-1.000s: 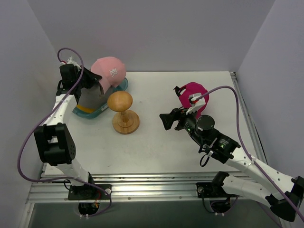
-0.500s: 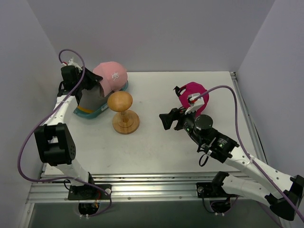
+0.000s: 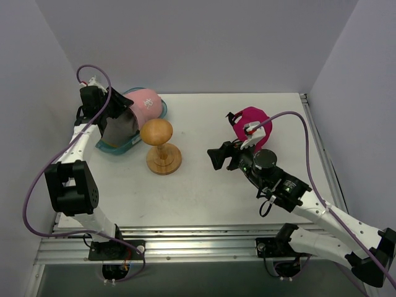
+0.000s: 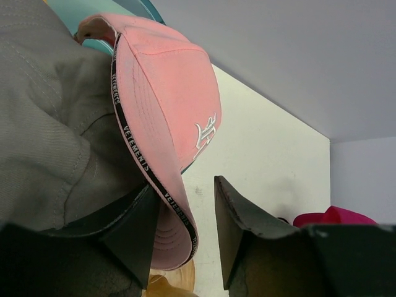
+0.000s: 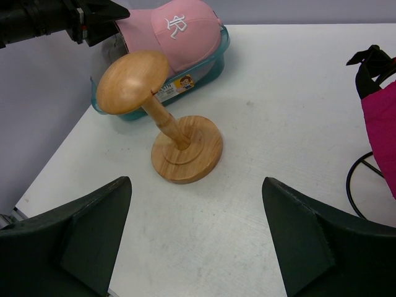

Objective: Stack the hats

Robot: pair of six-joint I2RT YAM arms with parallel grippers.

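Pink cap (image 3: pixel 147 102), grey cap (image 3: pixel 120 127), magenta cap (image 3: pixel 250 120): three

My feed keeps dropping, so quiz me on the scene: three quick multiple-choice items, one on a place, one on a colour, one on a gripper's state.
1. Where is the light pink cap? A. on the wooden stand; B. in the teal tub at far left; C. in the right gripper.
2. What colour is the cap on the right side? A. yellow; B. grey; C. magenta.
3. How is the right gripper? A. shut on a cap; B. shut on the stand; C. open, holding nothing.
Answers: 1 B: it lies in the tub. 2 C: plainly magenta from overhead. 3 C: its fingers stand wide apart, nothing between.
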